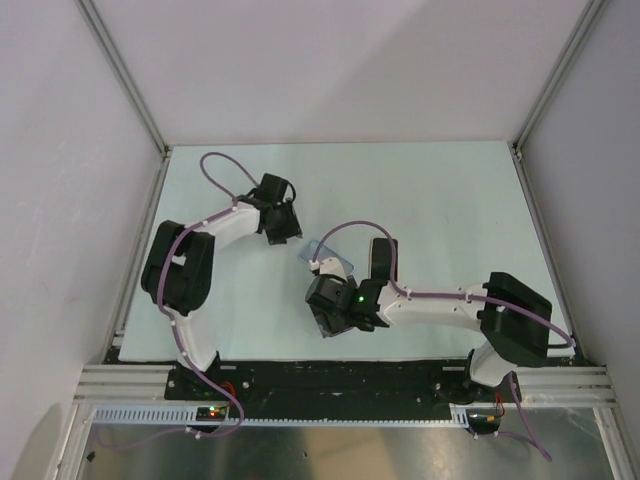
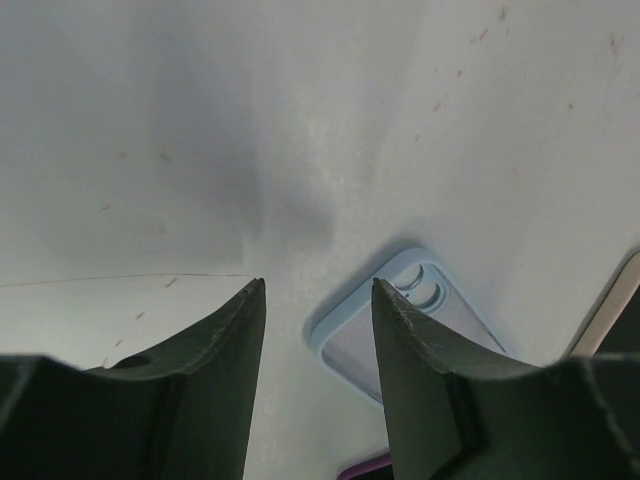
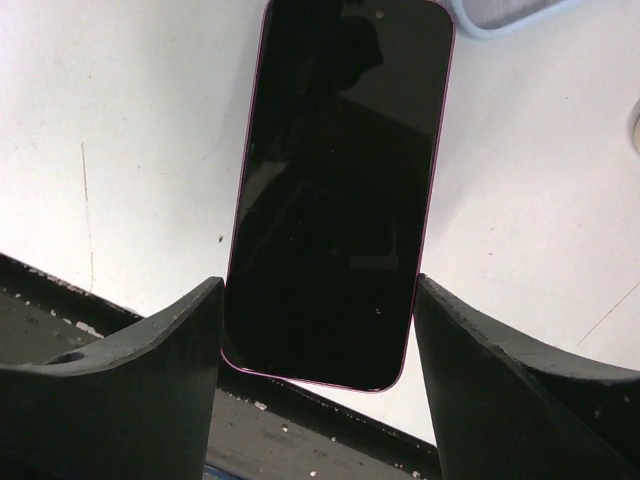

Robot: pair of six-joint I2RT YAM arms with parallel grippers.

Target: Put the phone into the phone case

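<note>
The phone (image 3: 340,180) has a black screen and a magenta rim. My right gripper (image 3: 318,283) is shut on its near end, one finger on each long side, holding it above the table's near part. In the top view, the right gripper (image 1: 335,312) sits just in front of the light blue phone case (image 1: 330,253). The case lies flat on the table, its two camera holes showing in the left wrist view (image 2: 405,320). A corner of the case shows beyond the phone's far end (image 3: 505,12). My left gripper (image 2: 318,285) is open and empty, hovering just left of the case (image 1: 283,228).
The pale table (image 1: 440,200) is enclosed by white walls with aluminium posts (image 1: 125,75) at the back corners. A black rail (image 1: 330,378) runs along the near edge and shows under the phone (image 3: 300,440). Part of the right arm (image 2: 612,305) shows beside the case.
</note>
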